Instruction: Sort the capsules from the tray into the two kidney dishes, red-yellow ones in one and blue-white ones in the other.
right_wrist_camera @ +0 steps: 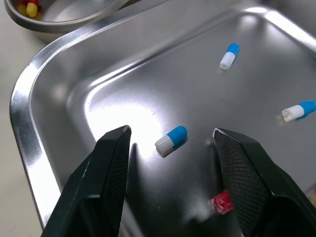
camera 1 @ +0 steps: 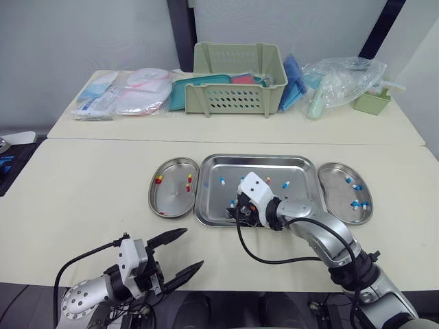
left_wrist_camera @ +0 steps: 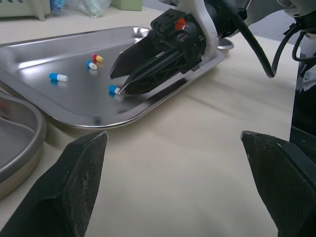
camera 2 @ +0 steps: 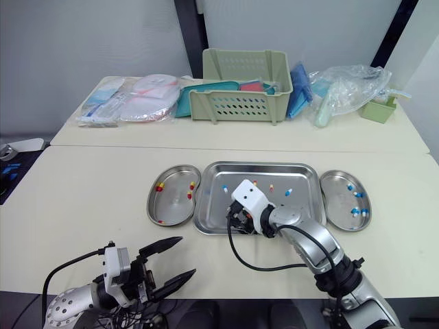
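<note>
The steel tray [camera 1: 257, 161] lies mid-table and holds several loose capsules. My right gripper [right_wrist_camera: 171, 131] is low inside its near-left corner, open, with a blue-white capsule [right_wrist_camera: 171, 140] lying on the tray floor between its fingers. Three more blue-white capsules [right_wrist_camera: 229, 55] lie farther in, and a red-yellow one [left_wrist_camera: 98, 58] too. The left kidney dish [camera 1: 171, 199] holds red-yellow capsules [camera 1: 188, 182]. The right kidney dish [camera 1: 339, 195] holds blue-white capsules [camera 1: 357, 203]. My left gripper [camera 1: 193, 247] hovers open and empty over the table's front edge, short of the tray.
A second table behind carries a green basket [camera 1: 238, 86], packaged supplies [camera 1: 127, 92], plastic bags [camera 1: 339, 82] and a small green box [camera 1: 372, 101]. My right arm's black cable [camera 1: 257, 253] loops over the table in front of the tray.
</note>
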